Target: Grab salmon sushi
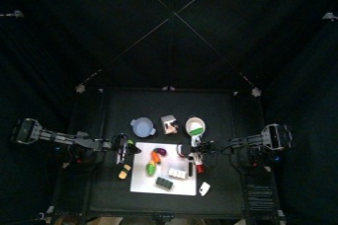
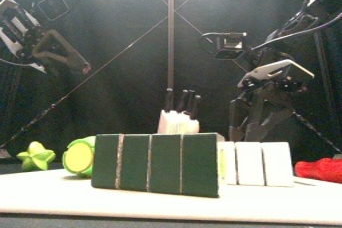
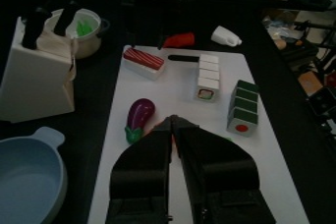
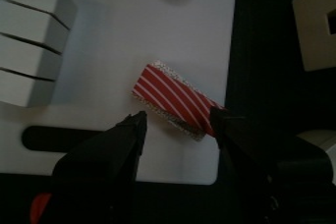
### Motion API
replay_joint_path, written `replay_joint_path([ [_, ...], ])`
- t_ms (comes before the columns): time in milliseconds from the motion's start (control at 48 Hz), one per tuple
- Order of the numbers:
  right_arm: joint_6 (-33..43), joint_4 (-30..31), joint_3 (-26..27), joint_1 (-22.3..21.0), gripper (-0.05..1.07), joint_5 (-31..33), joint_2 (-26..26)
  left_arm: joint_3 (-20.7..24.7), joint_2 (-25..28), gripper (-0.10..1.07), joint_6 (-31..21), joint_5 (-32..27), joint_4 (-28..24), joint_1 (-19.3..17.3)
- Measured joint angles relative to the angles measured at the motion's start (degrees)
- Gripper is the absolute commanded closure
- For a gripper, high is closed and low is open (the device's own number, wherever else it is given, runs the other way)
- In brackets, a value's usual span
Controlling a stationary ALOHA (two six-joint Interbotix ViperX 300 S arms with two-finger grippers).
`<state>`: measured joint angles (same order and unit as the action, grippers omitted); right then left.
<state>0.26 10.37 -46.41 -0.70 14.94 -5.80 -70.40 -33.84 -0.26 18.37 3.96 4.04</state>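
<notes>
Just beside the spread right gripper (image 4: pixel 182 130), white rice rolls (image 4: pixel 33 36) are lying; the red-and-white striped salmon sushi (image 4: pixel 178 98) is sitting between its jaws, ungrasped.

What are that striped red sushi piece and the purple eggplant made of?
The striped sushi looks like matte molded plastic or painted wood: flat slab, crisp printed pale stripes. The eggplant seems glossy plastic, with a highlight on its skin. Neither looks like real food, though I can't be sure.

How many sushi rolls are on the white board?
3. A white roll lies mid-board, a dark green roll sits beside it toward the board's edge, and the red-striped salmon sushi lies between the right gripper's open jaws. Others may be hidden.
</notes>
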Motion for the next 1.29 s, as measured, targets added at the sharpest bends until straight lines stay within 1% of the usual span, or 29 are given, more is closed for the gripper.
replay_joint_path([
  [125, 0.0, 2.02, 2.46, 0.09, 0.15, 2.72, 0.97, 0.0, 0.0, 0.47, 0.0, 0.0, 0.0, 0.0],
  [250, 0.0, 3.34, 4.39, 0.35, 0.15, 4.04, 1.58, 0.0, 0.0, 0.47, 0.0, -0.09, 0.0, 0.09],
  [417, -0.09, 3.87, 5.63, 0.35, 0.16, 5.89, 2.72, 0.0, 0.0, 0.47, -0.09, -0.09, 0.0, 0.09],
  [562, -0.09, 3.16, 6.15, 0.7, 0.16, 8.0, 2.99, -0.18, 0.09, 0.47, 0.0, -0.09, 0.09, 0.0],
  [792, -0.26, 2.99, 6.59, 1.32, 0.16, 8.44, 3.52, -0.26, 0.0, 0.47, 0.0, -0.09, 0.18, 0.09],
  [1167, -0.26, 2.9, 8.53, 1.41, 0.16, 8.35, 6.68, -0.35, 0.0, 0.47, 0.0, -0.09, 0.18, 0.09],
  [1292, -0.26, 2.64, 8.96, 1.58, 0.18, 8.7, 6.94, -0.35, 0.0, 0.47, 0.0, -0.09, 0.18, 0.0],
])
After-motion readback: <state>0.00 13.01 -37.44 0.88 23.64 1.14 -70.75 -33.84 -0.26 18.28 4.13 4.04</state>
